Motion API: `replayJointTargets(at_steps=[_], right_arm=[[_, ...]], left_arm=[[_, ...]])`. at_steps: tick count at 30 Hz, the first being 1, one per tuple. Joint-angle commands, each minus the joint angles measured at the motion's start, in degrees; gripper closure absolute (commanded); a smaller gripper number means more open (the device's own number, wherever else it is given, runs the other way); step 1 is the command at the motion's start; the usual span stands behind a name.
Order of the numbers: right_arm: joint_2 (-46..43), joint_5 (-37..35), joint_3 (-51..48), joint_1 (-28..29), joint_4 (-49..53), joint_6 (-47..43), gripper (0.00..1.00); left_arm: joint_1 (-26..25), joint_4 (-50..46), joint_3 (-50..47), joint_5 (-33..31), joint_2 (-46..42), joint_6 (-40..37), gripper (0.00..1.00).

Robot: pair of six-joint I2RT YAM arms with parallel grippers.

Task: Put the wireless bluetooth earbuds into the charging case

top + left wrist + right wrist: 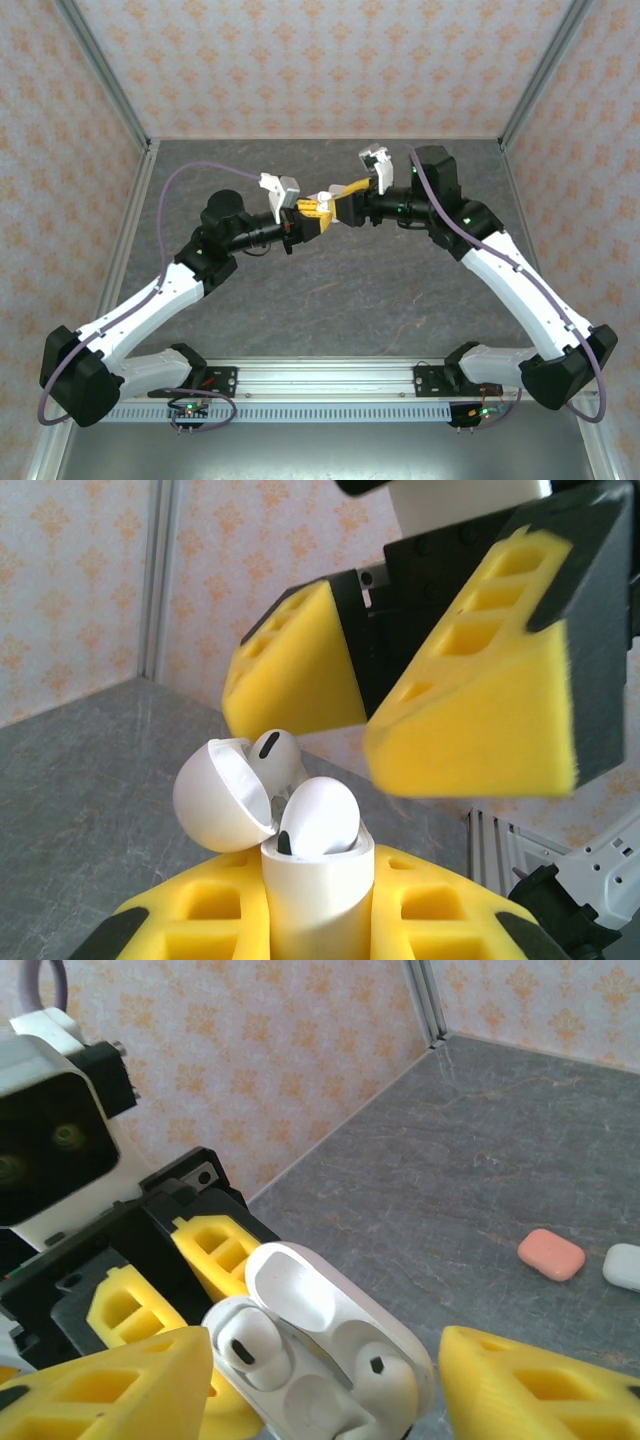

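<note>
A white charging case [315, 890] is held upright above the table with its lid [220, 795] swung open, and my left gripper [315, 920] is shut on its body. Two white earbuds rest in its open top, one in front [320, 815] and one behind by the lid [278, 755]. Seen from the right wrist, the earbuds [248, 1345] [385, 1385] lie at either end of the case [300, 1290]. My right gripper [325, 1380] is open, its yellow fingers [100, 1390] straddling the case without touching it. From above, both grippers [305, 212] [338, 200] meet mid-table.
A salmon-red case [551, 1254] and a white case [624, 1265] lie closed on the grey table [480, 1140], off to one side of the right gripper. Patterned walls enclose the table on three sides.
</note>
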State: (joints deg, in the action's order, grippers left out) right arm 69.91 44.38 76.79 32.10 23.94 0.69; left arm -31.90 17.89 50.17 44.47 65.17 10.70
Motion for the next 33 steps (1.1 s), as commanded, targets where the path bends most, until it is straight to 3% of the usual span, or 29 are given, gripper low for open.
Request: replayJointTargets(at_steps=[1, 11, 21, 26, 33], right_arm=[[-0.33, 0.07, 2.87, -0.05, -1.23, 1.06, 0.34], [-1.0, -2.04, 6.13, -1.66, 3.86, 2.09, 0.29], [0.36, -4.61, 16.69, -5.54, 15.56, 7.17, 0.26], [2.06, -0.26, 21.46, -5.59, 16.51, 9.71, 0.28], [6.41, 6.98, 29.03, -5.42, 20.63, 4.5, 0.36]], left_arm=[[-0.32, 3.9, -0.6, -0.96, -0.92, 0.03, 1.0], [-0.36, 8.7, -2.36, -2.69, -2.03, -0.95, 1.0], [-1.3, 11.72, -1.21, -10.52, -4.0, -8.32, 1.0], [-1.76, 15.78, -0.02, -11.33, -3.52, -11.87, 1.0], [-1.98, 17.44, 3.82, -8.26, -1.08, -14.26, 1.0]])
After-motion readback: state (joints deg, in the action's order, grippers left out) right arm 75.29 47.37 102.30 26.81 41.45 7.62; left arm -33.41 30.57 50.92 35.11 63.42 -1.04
